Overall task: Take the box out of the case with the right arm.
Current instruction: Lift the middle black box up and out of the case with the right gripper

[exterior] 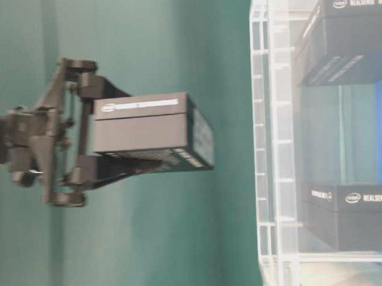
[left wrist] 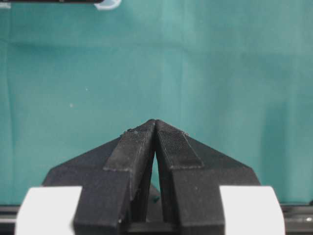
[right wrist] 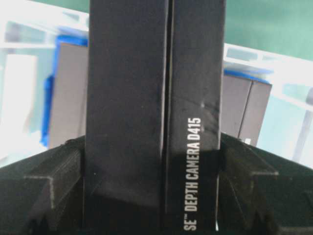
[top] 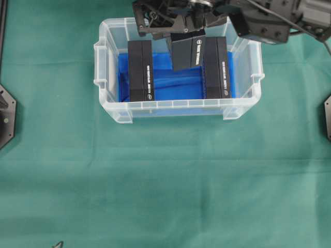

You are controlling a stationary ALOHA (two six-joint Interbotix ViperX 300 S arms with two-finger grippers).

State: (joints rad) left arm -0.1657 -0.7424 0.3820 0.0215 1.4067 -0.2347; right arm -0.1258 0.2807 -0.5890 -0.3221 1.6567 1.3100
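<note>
My right gripper (top: 178, 26) is shut on a black box (top: 187, 51) and holds it in the air above the back middle of the case (top: 176, 106), a clear tub with a blue sheet on its bottom. The table-level view shows the box (exterior: 146, 132) clear of the case wall (exterior: 273, 139), with the right gripper (exterior: 111, 134) clamped on two opposite sides. In the right wrist view the box (right wrist: 151, 98) fills the gap between the fingers (right wrist: 49, 181). My left gripper (left wrist: 155, 128) is shut on nothing above the green cloth.
Two more black boxes lie in the case, one at the left (top: 140, 71) and one at the right (top: 217, 67). Green cloth (top: 165, 181) covers the table around it. Arm bases sit at the left edge (top: 5, 116) and right edge (top: 327, 116).
</note>
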